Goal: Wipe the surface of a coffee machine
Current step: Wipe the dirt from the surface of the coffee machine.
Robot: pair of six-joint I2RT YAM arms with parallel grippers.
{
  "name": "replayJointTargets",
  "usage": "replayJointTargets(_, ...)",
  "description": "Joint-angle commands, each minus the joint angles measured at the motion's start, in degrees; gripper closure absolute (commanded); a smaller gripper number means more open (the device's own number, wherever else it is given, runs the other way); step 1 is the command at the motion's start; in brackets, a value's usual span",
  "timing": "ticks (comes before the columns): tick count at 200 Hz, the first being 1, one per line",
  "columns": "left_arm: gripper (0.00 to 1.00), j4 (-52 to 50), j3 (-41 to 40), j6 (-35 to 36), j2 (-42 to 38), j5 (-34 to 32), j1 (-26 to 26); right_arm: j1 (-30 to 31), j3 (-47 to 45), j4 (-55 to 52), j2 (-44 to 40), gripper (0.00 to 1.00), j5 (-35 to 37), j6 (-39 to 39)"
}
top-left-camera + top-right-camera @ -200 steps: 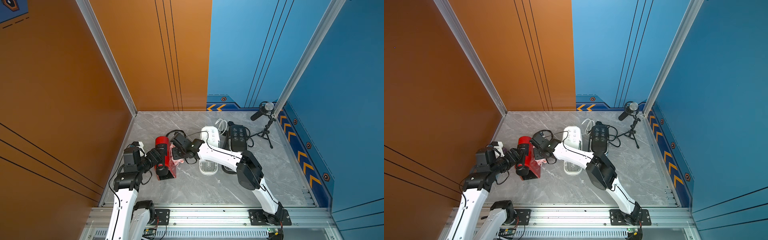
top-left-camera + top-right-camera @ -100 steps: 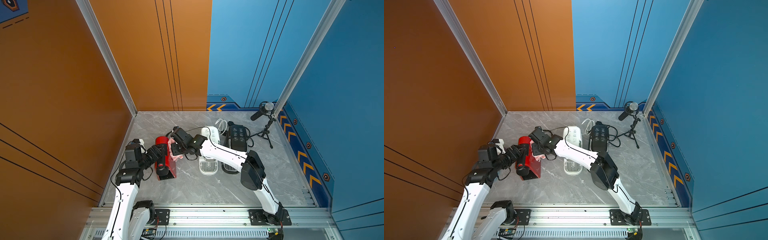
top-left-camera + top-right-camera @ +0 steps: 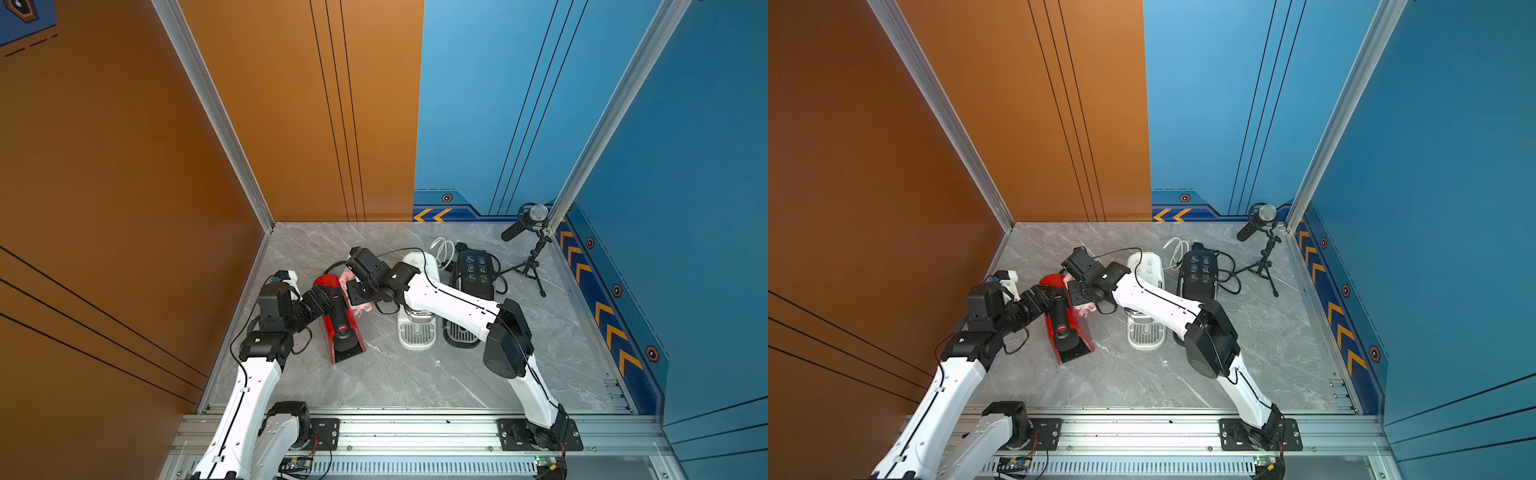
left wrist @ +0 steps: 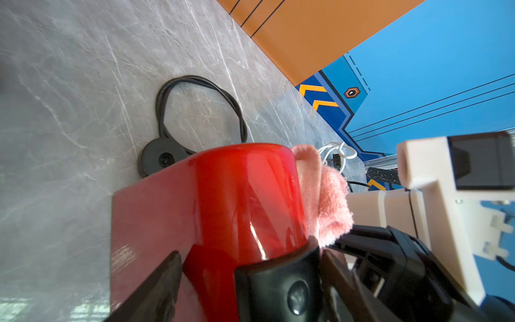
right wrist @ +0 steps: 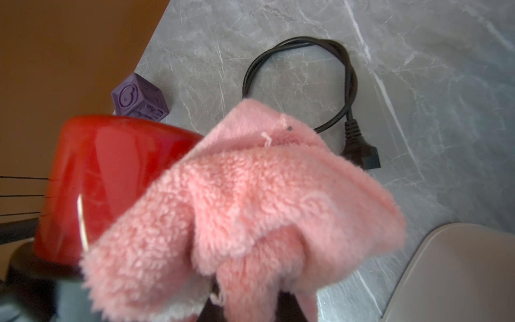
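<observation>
Grey marble surface (image 3: 415, 382) carries the red coffee machine (image 3: 343, 328) near the orange wall (image 3: 124, 208), left hand (image 3: 323, 300) clasping it wide; right hand (image 3: 358, 291) pinches pink cloth (image 5: 245, 209) against it. Black cable (image 5: 345, 92) and purple cube (image 5: 139, 97) lie behind it.

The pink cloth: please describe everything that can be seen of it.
The pink cloth is fluffy, like terry or fleece, with a few loose threads and a small dark speck. It is crumpled and folded, hanging bunched from the shut right gripper. It lies against the rounded glossy side of the red coffee machine, above the grey marbled table.
</observation>
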Motion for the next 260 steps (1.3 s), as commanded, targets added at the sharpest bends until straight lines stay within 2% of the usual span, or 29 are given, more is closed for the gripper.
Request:
replayJointTargets(1,0.23,-9.7,-5.2,-1.9,5.3,6.3,-3.8,-0.1,2.4,-0.1,-3.3,1.00,0.0,-1.4)
replayJointTargets(41,0.24,-9.4,-6.0,-3.2,4.3,5.1,-5.6,0.7,2.4,-0.7,-3.6,1.00,-0.7,-1.5)
replayJointTargets(68,0.24,-9.6,-10.5,-6.9,-2.1,1.8,-5.5,2.2,2.7,-1.1,-3.4,1.00,-0.4,-1.8)
replayJointTargets(88,0.24,-9.7,-12.3,-7.9,-4.8,1.7,-4.7,2.5,2.4,-1.2,-3.3,1.00,-0.5,-1.5)
replayJointTargets(109,0.24,-10.5,-11.8,-8.0,-5.1,1.8,-4.4,2.9,2.2,-1.2,-3.5,1.00,-0.6,-1.4)
replayJointTargets(164,0.20,-18.4,-7.0,-7.0,-7.4,-2.7,-2.8,3.1,-1.8,-1.4,-6.2,1.00,0.2,-2.0)
replayJointTargets(203,0.19,-21.6,-6.0,-7.0,-10.7,-2.5,-0.7,2.4,-6.7,-1.3,-12.3,1.00,-0.1,-2.7)
replayJointTargets(235,0.18,-23.5,-1.6,-5.1,-11.3,0.4,1.7,0.6,-9.5,-1.2,-16.7,1.00,-4.5,-4.2)
replayJointTargets(260,0.18,-23.5,4.9,-0.4,-9.5,4.7,2.4,-3.6,-11.4,1.8,-19.0,1.00,-17.4,-3.8)
